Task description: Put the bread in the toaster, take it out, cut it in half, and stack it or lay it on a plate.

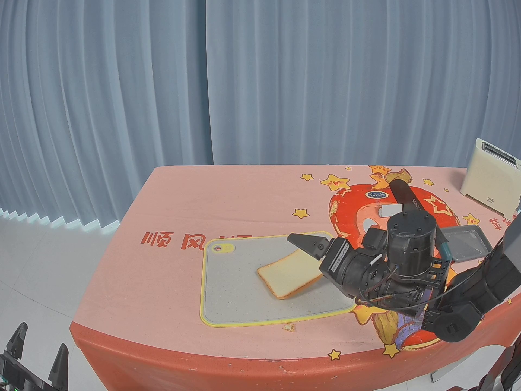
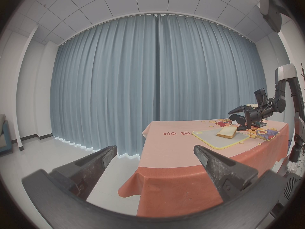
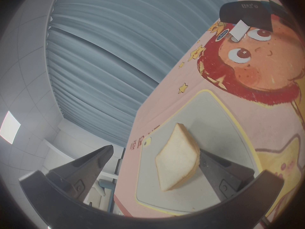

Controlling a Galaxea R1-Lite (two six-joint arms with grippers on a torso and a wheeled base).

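While the bread (image 1: 290, 273) lay whole on the board (image 1: 233, 294), no cut had been made.
Right gripper (image 1: 304, 251) gaped wide, gripping nothing; one finger sat under the bread's edge, so that edge was tipped up; left gripper (image 1: 40, 348) hung open, well apart from the table; toaster (image 1: 491, 177) stood at the far right corner; toasting could not be judged; halving and laying out, perhaps on the grey tray (image 1: 468, 243), seemingly remained.

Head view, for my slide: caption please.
Open right gripper at a bread slice on the cutting board, toaster far right.
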